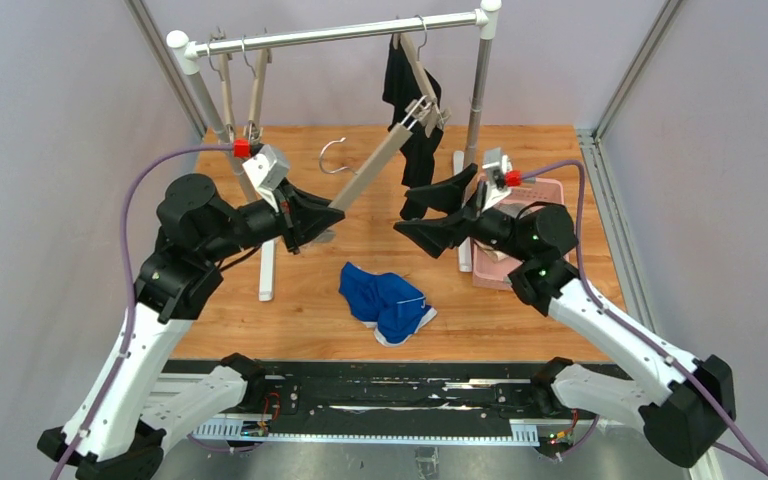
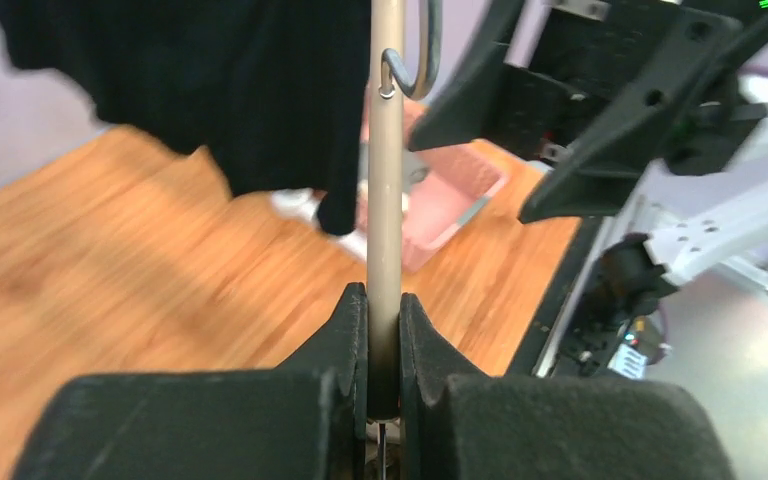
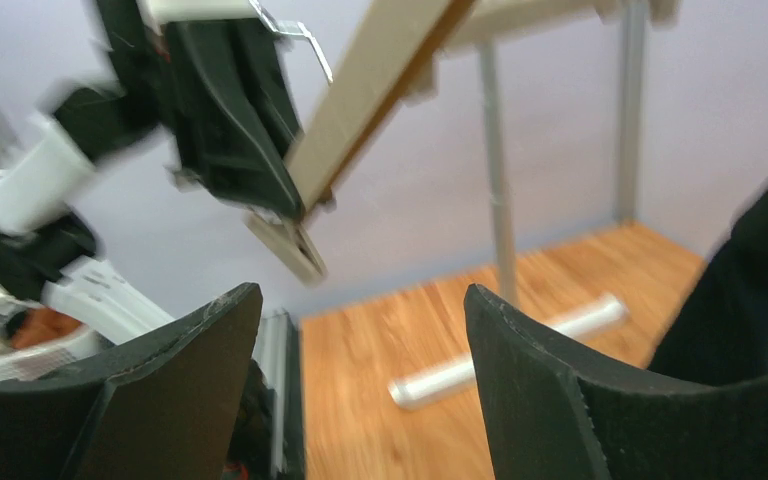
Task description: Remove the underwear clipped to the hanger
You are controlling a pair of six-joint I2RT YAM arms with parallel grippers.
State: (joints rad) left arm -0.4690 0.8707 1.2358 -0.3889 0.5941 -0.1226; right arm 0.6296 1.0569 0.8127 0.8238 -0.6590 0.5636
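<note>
Spanning the back of the wooden table (image 1: 300, 300), a clothes rack (image 1: 340, 35) carries two bare hangers (image 1: 257, 90) at the left of its rail, their lower ends hidden behind the left arm. A pink basket (image 1: 550, 190) sits at the table's right side, mostly covered by the right arm, so its contents cannot be made out. The black underwear (image 1: 410, 150) hangs at the right of the rack beside the far end of a tan hanger (image 1: 375, 165); which clip holds the cloth is hard to tell, and its lower edge shows past the right gripper's fingers. That gripper's jaws stand wide apart with nothing between them, just beside the black cloth, which the right wrist view cuts off at its edge. The blue underwear (image 1: 380, 295) lies crumpled on the table between the two arms, near the front edge. The left gripper (image 2: 383, 310) is clamped on the tan hanger's near end, holding it tilted, its metal hook (image 1: 335, 155) off the rail. The hanger's near clip (image 3: 290, 245) pokes out blurred past the left gripper's fingers.
</note>
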